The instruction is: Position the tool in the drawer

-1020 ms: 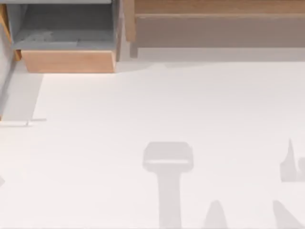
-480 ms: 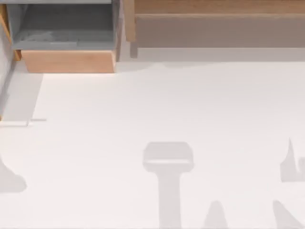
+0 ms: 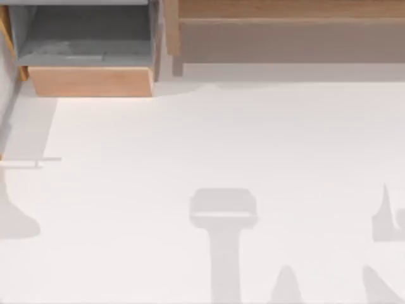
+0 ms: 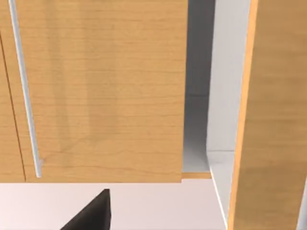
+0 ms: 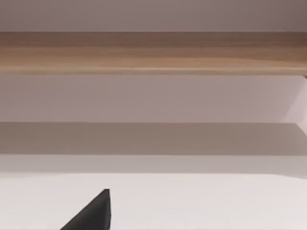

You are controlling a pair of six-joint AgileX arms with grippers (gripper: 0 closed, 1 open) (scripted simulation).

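At the tabletop's point(image 3: 209, 139) far left, the drawer point(image 3: 88, 81) is sitting pulled open, grey floor bare, ready to receive. I'm not finding the tool anywhere. My left wrist camera is facing a wooden panel point(image 4: 105, 86) with a handle bar point(image 4: 24, 91); the right is facing a horizontal wooden beam. End effector states: cannot tell.

The drawer point(image 3: 88, 81) is cut off by the top view's upper edge.
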